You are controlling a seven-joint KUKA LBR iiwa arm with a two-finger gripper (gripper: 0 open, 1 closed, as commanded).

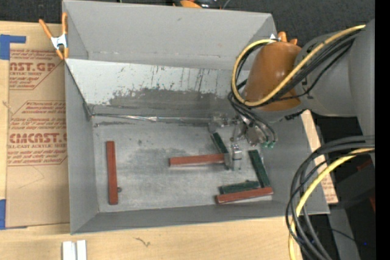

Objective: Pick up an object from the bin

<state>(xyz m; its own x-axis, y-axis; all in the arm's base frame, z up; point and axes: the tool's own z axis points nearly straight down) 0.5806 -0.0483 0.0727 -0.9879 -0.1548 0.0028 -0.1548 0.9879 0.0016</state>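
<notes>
Camera view: the hand [235, 154] sits low in the right half of the grey bin [164, 70], below the arm's orange wrist cover.
Hand state: cannot tell whether wide or narrow; no thing is seen held in it.
Nearest thing: mid red-brown bar [195, 161], lying flat and crosswise on the middle of the bin floor. Its right end is at the hand; touching or just beside, cannot tell.
Neighbours: slanted green bar [218, 143] just behind the hand; right green bar [259, 168] just beside it towards the right wall; two-tone bar [245, 193], red and green, in the front right corner.
Far thing: left red-brown bar [111, 172] by the left wall, well apart from the rest.
Handling (judgement): the mid red-brown bar looks thin, stiff and light, with smooth faces that may slip. It lies flat on metal, so there is little edge to catch.
Grip point (judgement): pinch across the narrow width, on the long edges. A hold nearer the middle should balance; a hold at the end will likely let it droop or pivot.
Risk (judgement): the slanted green bar is close enough to get caught too.
</notes>
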